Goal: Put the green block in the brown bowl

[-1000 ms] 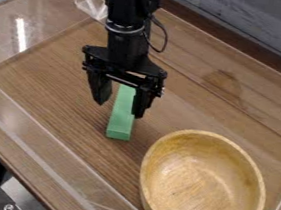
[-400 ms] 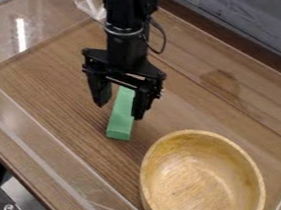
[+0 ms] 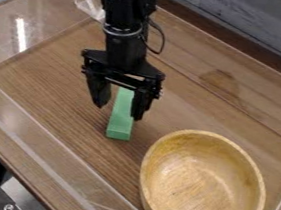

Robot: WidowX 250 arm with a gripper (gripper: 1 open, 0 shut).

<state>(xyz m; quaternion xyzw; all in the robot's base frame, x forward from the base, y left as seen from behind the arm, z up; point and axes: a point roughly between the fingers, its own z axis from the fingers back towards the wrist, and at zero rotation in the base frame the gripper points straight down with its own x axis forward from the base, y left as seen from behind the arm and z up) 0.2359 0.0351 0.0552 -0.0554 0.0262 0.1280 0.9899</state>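
Green block lies flat on the wooden table, just beside the brown wooden bowl and outside it, its far end reaching back under the black gripper. The jaws stand wide apart, with nothing clamped between them.

Nearest the camera, the bowl's thick rim is the likeliest snag on the later carry: if the block is lifted too little, it could clip the wood and drop outside, or nudge the bowl away. Closer to the block, a grip taken near its far end, where the gripper sits now, could let the near end sag or swivel (a long, flat bar tends to do that). Fingers closing unevenly might push it sideways first, and fingers kept too high would pinch only its top edges, or miss them.

As for what is hard to read, the bowl is cut off slightly at the bottom edge of the view. Farther in, the gripper's dark body blends its parts together and hides the block's far end; whether the fingertips touch the table or the block, I cannot tell. Farthest back, the arm runs out of the top of the view.
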